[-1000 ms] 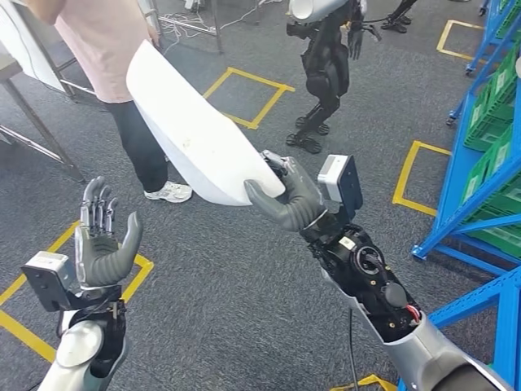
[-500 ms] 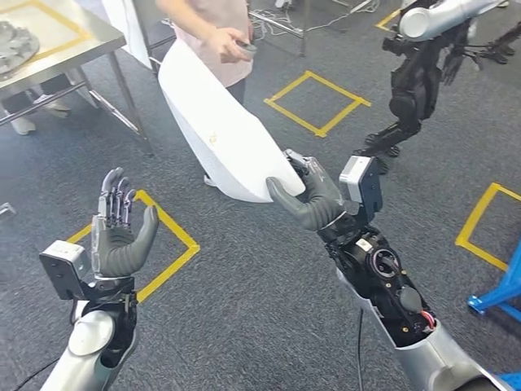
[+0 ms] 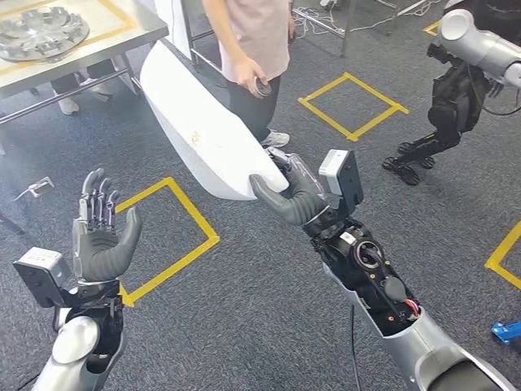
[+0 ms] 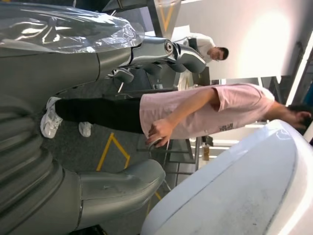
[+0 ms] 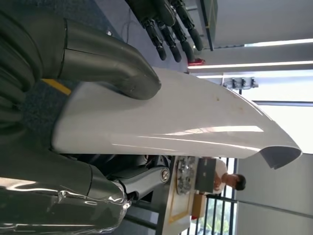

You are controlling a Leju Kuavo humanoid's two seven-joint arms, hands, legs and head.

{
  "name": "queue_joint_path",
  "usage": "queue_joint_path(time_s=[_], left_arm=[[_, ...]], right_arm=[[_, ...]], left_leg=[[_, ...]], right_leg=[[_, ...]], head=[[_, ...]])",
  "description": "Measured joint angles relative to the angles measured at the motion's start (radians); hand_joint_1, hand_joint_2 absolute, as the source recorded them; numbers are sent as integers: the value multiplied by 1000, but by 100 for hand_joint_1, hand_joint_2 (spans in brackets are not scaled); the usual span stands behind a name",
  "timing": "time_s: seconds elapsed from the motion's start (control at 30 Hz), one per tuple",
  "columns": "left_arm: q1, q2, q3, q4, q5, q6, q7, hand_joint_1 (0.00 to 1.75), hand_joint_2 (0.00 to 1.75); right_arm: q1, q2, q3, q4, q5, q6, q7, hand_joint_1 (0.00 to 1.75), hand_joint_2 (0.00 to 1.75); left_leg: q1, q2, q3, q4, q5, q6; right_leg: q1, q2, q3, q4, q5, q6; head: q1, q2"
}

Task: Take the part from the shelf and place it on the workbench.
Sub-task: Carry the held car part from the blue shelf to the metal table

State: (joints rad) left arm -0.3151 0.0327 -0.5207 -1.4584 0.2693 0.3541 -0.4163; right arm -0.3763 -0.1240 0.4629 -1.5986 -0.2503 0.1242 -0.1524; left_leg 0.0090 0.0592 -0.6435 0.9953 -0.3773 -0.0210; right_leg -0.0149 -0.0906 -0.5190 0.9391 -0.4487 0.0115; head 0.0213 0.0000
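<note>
From the head view, the right hand [image 3: 294, 194] grips the near end of a long, curved white panel [image 3: 196, 130], thumb across its upper face and darker fingers wrapped behind the edge. The panel reaches up and away from that hand, held in the air above the grey carpet [image 3: 246, 309], its far end close to the corner of a metal workbench [image 3: 132, 28] that carries a round metal casting [image 3: 40, 31]. A person in a pink shirt [image 3: 258, 37] stands just beyond the panel. The left hand [image 3: 98, 236] is raised palm-up well apart from the panel, fingers spread and upright, holding nothing. Yellow tape squares [image 3: 178, 236] mark the floor beyond it, and another dark humanoid robot [image 3: 452, 102] stands off past the right arm.

In the left wrist view, the left hand's grey thumb [image 4: 122, 188] juts out free, with the white panel [image 4: 239, 191] beyond it, not touching. The person [image 4: 191, 110] stands farther off.

In the right wrist view, the right hand's thumb [image 5: 107, 58] presses onto the panel [image 5: 177, 122], whose glossy length stretches away from the hand. The left hand's dark fingers [image 5: 166, 24] show beyond the panel, apart from it.
</note>
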Motion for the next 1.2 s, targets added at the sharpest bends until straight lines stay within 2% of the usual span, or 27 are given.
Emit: queue_joint_path(time_s=[0.03,0.07,0.13,0.17,0.2,0.27,0.3,0.33,0.37,0.4,0.43,0.47,0.5,0.53,0.57,0.63,0.67,0.7,0.77,0.83,0.87,0.9,0.97,1.0,1.03,1.07,1.2], left_arm=[[-3,0,0,0,0,0,2,0,175],[-5,-1,0,-1,0,0,4,0,175],[-7,-1,0,-2,1,3,11,0,175],[-8,-2,0,-2,3,5,14,0,175],[-11,-2,0,-3,5,8,16,0,175],[-15,-4,0,-4,8,12,18,0,175],[-16,-4,0,-4,10,14,19,0,175],[-16,-5,0,-4,12,16,19,0,175],[-15,-5,0,-4,15,21,20,0,175],[-15,-5,0,-4,19,25,21,0,175],[-15,-5,0,-4,23,30,21,0,175],[-15,-5,0,-4,26,34,22,0,175],[-16,-5,0,-4,29,36,23,0,175],[-16,-5,0,-4,31,39,26,0,175],[-16,-5,0,-4,33,40,29,0,175],[-14,-3,0,-5,35,41,35,0,175],[-14,-1,0,-5,36,42,35,0,175],[-15,0,0,-5,36,43,35,0,175],[-18,1,0,-6,36,43,35,0,175],[-17,2,0,-6,36,44,36,0,175],[-16,3,0,-6,37,46,37,0,175],[-16,3,0,-6,37,48,38,0,175],[-16,4,0,-6,38,53,39,0,175],[-17,4,0,-6,37,54,39,0,175],[-18,4,0,-6,37,55,39,0,175],[-18,5,0,-6,37,55,38,0,175],[-17,5,0,-6,34,56,33,0,175]], right_arm=[[-2,0,0,0,0,0,1,175,175],[-4,0,0,0,-1,0,4,175,175],[-8,0,0,-1,-5,-4,11,175,175],[-8,0,0,-2,-8,-7,15,175,175],[-8,0,0,-3,-12,-10,18,175,175],[-7,-1,0,-4,-17,-15,20,175,175],[-5,-1,0,-4,-18,-17,21,175,175],[-2,-1,0,-4,-18,-19,22,175,175],[1,-1,0,-4,-19,-22,23,175,175],[2,-1,0,-4,-19,-25,23,175,175],[2,-2,0,-4,-20,-28,23,175,175],[2,-3,0,-4,-22,-31,23,175,175],[3,-4,0,-4,-24,-33,23,175,175],[3,-5,0,-5,-26,-35,23,175,175],[3,-6,1,-6,-29,-36,23,175,175],[2,-6,3,-8,-31,-39,23,175,175],[1,-6,4,-9,-31,-40,23,175,175],[1,-6,4,-10,-31,-40,23,175,175],[0,-6,4,-11,-31,-41,23,175,175],[1,-6,5,-11,-32,-41,23,175,175],[2,-6,6,-11,-34,-41,23,175,175],[2,-6,7,-11,-35,-40,23,175,175],[1,-6,8,-11,-37,-39,21,175,175],[0,-6,9,-11,-37,-39,19,175,175],[-1,-6,10,-11,-37,-38,18,175,175],[-2,-6,11,-10,-36,-38,17,175,175],[-1,-6,14,-10,-36,-38,16,175,175]], left_leg=[[-3,12,16,-31,5,8],[-7,10,19,-38,1,16],[-5,-17,19,-39,1,29],[-3,-28,22,-41,2,35],[0,-40,24,-43,2,41],[1,-62,27,-44,2,49],[0,-75,27,-44,2,52],[-1,-89,28,-43,2,52],[-2,-104,29,-42,1,53],[-2,-120,30,-42,1,52],[-2,-135,31,-41,1,52],[-1,-149,31,-40,0,50],[-1,-162,30,-38,1,47],[1,-173,24,-36,2,42],[3,-185,18,-36,5,35],[7,-204,9,-38,12,20],[5,-192,5,-32,8,14],[2,-167,-8,-8,-6,9],[-1,-101,-64,104,-61,2],[4,-72,-132,234,-107,-5],[6,-68,-145,258,-108,-8],[8,-66,-134,239,-91,-9],[10,-60,-58,105,-31,-6],[9,-55,-18,34,-10,-2],[7,-52,10,-14,1,2],[7,-50,24,-40,3,7],[4,-52,28,-43,-2,14]], right_leg=[[4,-9,2,1,-3,5],[7,-18,4,1,-6,10],[5,-31,10,1,-15,20],[2,-17,7,15,-28,25],[-1,8,-7,50,-52,28],[-3,67,-66,183,-118,31],[-3,80,-103,257,-144,31],[-2,86,-130,307,-155,31],[-2,88,-141,319,-144,29],[-3,91,-133,288,-114,27],[-4,102,-109,223,-70,23],[-6,129,-80,150,-30,18],[-8,157,-56,88,-2,15],[-9,179,-38,48,8,12],[-9,190,-29,30,6,10],[-9,170,-18,16,5,6],[-11,156,-14,11,8,1],[-13,141,-10,6,11,-5],[-11,112,-5,0,13,-13],[-8,88,-7,0,12,-16],[-7,78,-7,0,11,-16],[-8,69,-7,0,10,-15],[-8,57,-5,0,8,-11],[-6,54,-5,1,6,-7],[-3,52,-5,2,4,-3],[0,52,-7,4,1,1],[0,54,-4,3,-2,-14]], head=[[2,0],[4,0],[9,0],[11,0],[15,0],[28,0],[34,0],[38,0],[41,0],[43,0],[47,0],[50,0],[51,0],[53,0],[52,0],[52,0],[50,0],[44,0],[27,0],[16,0],[12,0],[9,0],[4,0],[1,0],[1,0],[2,0],[13,0]])
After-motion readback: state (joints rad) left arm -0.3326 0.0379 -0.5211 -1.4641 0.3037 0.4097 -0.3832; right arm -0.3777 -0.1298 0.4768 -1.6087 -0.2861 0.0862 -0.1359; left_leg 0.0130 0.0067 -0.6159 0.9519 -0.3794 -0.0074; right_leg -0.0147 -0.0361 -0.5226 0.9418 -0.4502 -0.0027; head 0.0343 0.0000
